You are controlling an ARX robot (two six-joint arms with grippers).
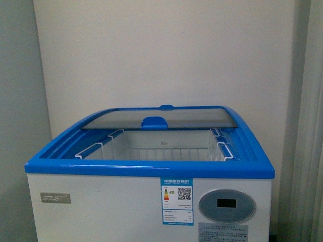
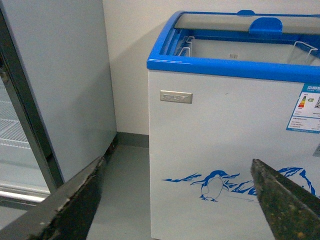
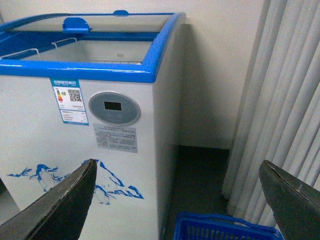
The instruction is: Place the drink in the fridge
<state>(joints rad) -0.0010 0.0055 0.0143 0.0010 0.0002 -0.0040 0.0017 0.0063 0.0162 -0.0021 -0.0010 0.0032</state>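
We face the fridge (image 1: pixel 126 201) head-on — its glass lid (image 1: pixel 161 119) slid back toward twelve o'clock, white wire baskets (image 1: pixel 171 151) exposed inside. The grey cabinet (image 2: pixel 60 90) stands at nine o'clock, curtains (image 3: pixel 285 90) at three. A blue basket (image 3: pixel 220 231) sits on the floor. Left gripper (image 2: pixel 180 205) spread wide, right gripper (image 3: pixel 180 200) spread wide — both empty. We can't see the drink anywhere.

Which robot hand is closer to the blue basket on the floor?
Right. The right gripper hangs higher than and well back from the blue basket, beside the fridge. The left gripper faces the fridge's other corner; no basket shows there.
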